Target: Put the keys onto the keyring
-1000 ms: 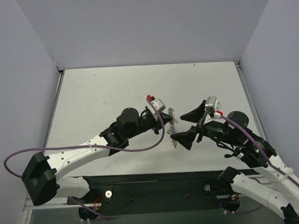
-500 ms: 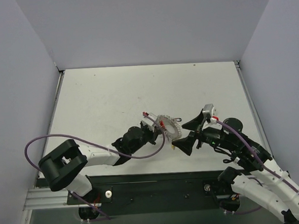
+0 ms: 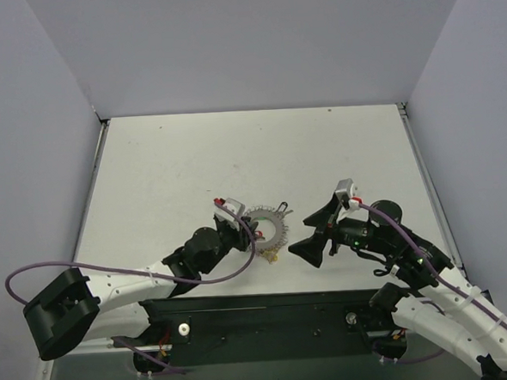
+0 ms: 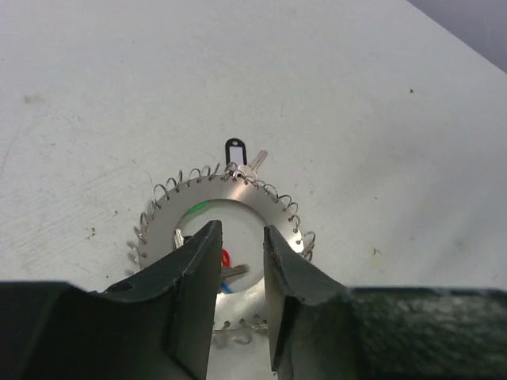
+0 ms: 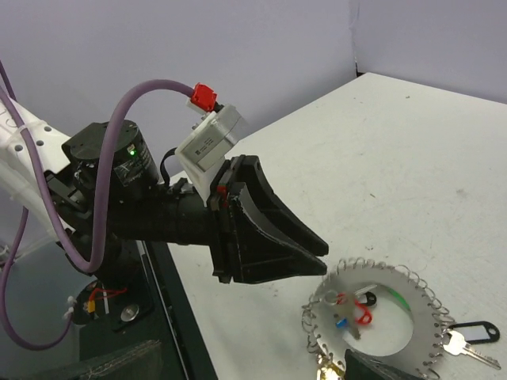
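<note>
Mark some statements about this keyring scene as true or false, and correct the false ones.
1. The keyring lies flat on the table. True.
2. The right tool grips the keyring. False: it is wide open, empty and off to the ring's side.
3. A black tag sits at the keyring's outer rim. True.
4. The red key lies on the table outside the hoop. False: it lies within the hoop's middle opening.
5. The left tool is clamped shut. False: its jaws stand apart, with the ring showing through the gap.
</note>
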Robot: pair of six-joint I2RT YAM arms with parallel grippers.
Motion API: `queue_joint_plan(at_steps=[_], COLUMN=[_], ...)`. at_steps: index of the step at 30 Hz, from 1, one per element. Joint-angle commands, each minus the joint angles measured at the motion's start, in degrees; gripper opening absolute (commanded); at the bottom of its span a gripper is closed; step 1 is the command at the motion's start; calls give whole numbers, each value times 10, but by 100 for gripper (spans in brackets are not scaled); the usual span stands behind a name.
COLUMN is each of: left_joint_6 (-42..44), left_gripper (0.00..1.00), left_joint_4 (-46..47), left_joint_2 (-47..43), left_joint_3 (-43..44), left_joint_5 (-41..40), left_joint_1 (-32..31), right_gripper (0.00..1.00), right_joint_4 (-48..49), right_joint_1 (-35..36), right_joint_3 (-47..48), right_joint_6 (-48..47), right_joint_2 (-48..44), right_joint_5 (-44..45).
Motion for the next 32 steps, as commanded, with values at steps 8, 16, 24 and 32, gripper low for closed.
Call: queue_joint_plan(at_steps=[8, 16, 24, 32], left_joint_6=[-28, -66, -77, -42], left_gripper=[88, 89, 90, 91], left_joint_4=[-162, -312, -355, -327], left_joint_2=[-104, -134, -131, -103], left_joint_3=[41, 142, 151, 150], left_joint_5=[0, -5, -55, -80], left_joint_1=[-6, -6, -5, -6], right_gripper=[100, 100, 100, 100], right_joint_4=[35, 35, 31, 24], right_joint_1=[-5, -5, -9, -58], right_joint_3=[-7, -8, -21, -31], right_joint_6=[13, 36, 64, 82], right_joint_2=[-6, 4, 6, 17], right_joint_5=[1, 80, 237, 426])
